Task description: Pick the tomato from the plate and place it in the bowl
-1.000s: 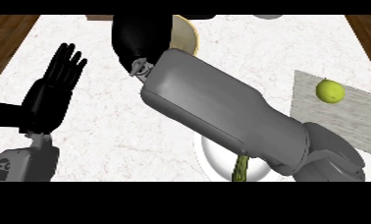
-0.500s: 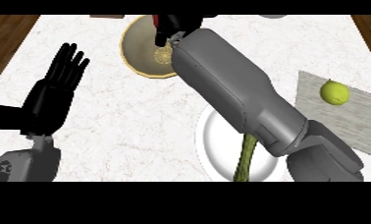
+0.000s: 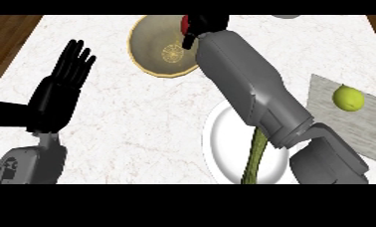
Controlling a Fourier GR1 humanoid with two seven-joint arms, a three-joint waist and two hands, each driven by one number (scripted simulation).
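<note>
**Tomato held at the bowl's edge: release could miss**

You had the right hand (image 3: 204, 23) at the far rim of the bowl (image 3: 163, 47), with its fingers curled around something red, which I judge to be the tomato (image 3: 186, 22). Only a small red part showed at the left side of the hand; the rest was hidden by the fingers. The tomato was therefore off the plate (image 3: 220, 146) and not yet in the bowl.

The main risk was the position of the release. The hand stood over the right side of the rim, not over the middle of the bowl. If you opened the fingers there, the tomato could strike the rim and roll away on the surface (image 3: 140, 116). A round thing like this does not stop easily on a flat top.

A second risk was the forearm. It lay close along the right edge of the bowl, and lowering it could push or tip the bowl.

On the plate a long green vegetable (image 3: 255, 159) lay partly under the arm. A yellow-green fruit (image 3: 349, 98) lay well apart at the right.

The left hand (image 3: 62, 91) rested open at the left, fingers up.
</note>
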